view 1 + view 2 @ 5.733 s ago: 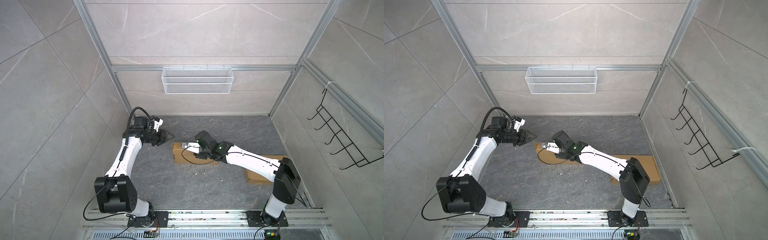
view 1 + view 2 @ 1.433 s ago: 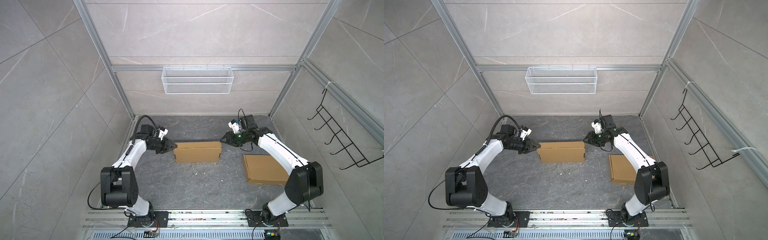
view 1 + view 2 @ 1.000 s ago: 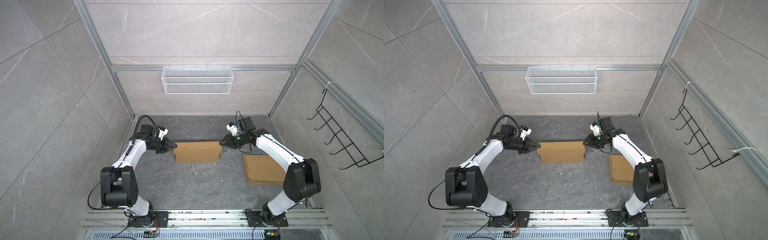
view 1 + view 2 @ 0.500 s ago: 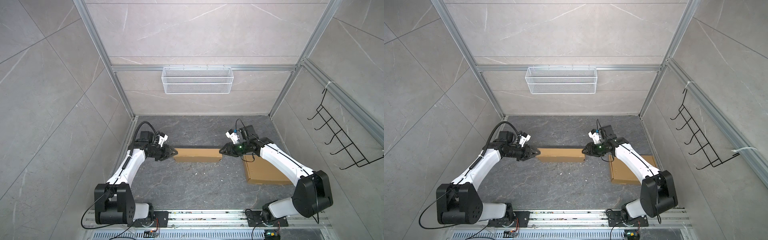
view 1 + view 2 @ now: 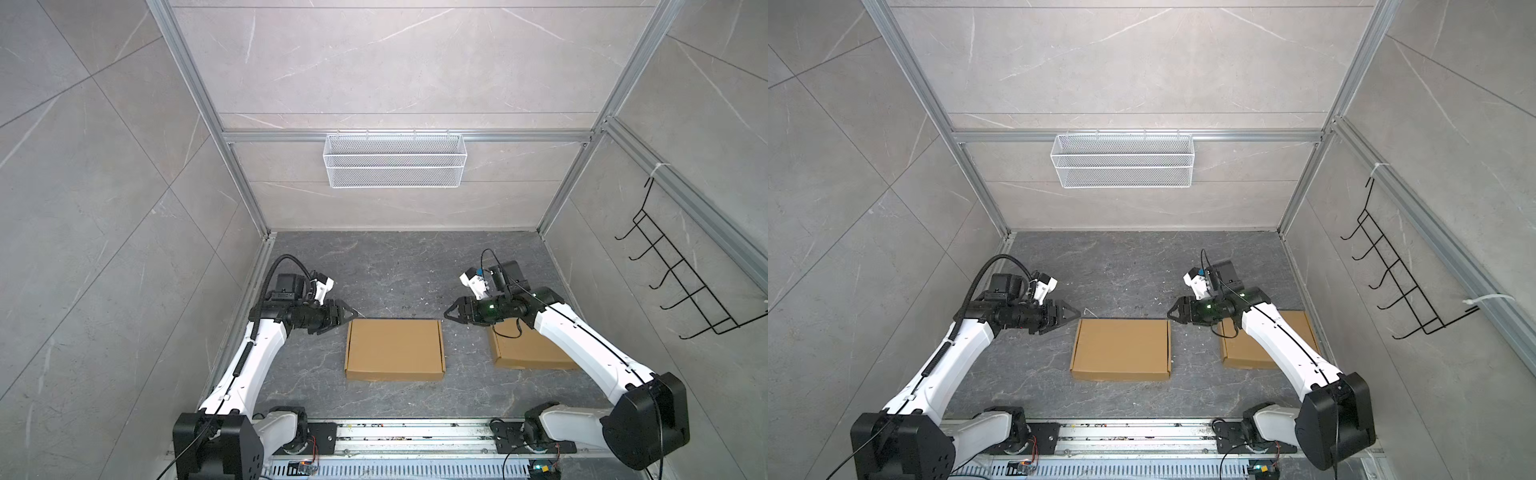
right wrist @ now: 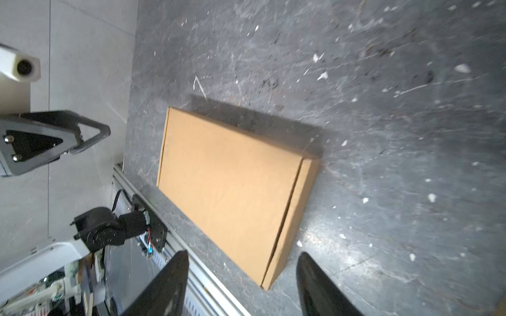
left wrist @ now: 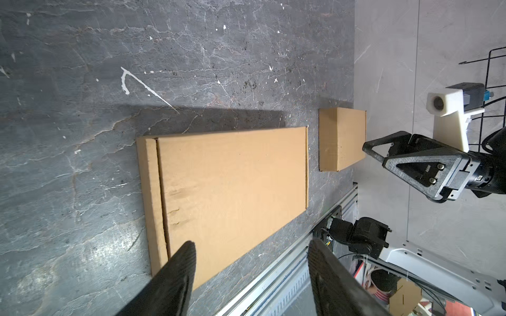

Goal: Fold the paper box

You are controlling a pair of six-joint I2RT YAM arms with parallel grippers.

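Note:
A closed, flat brown paper box (image 5: 395, 349) (image 5: 1121, 349) lies on the dark floor in the middle in both top views, and shows in the left wrist view (image 7: 232, 175) and the right wrist view (image 6: 230, 186). My left gripper (image 5: 347, 321) (image 5: 1070, 318) (image 7: 252, 243) hovers just off the box's far left corner, open and holding nothing. My right gripper (image 5: 451, 318) (image 5: 1173, 316) (image 6: 242, 253) hovers just off the far right corner, also open and holding nothing. Neither gripper touches the box.
A second flat brown box (image 5: 523, 353) (image 5: 1241, 353) (image 7: 342, 139) lies at the right, partly under my right arm. A white wire basket (image 5: 395, 160) hangs on the back wall and a black hook rack (image 5: 681, 282) on the right wall. A metal rail (image 5: 395, 432) runs along the front.
The box was held up between both grippers by its ends; it now lies flat on the floor. Both grippers have opened and drawn back from it.

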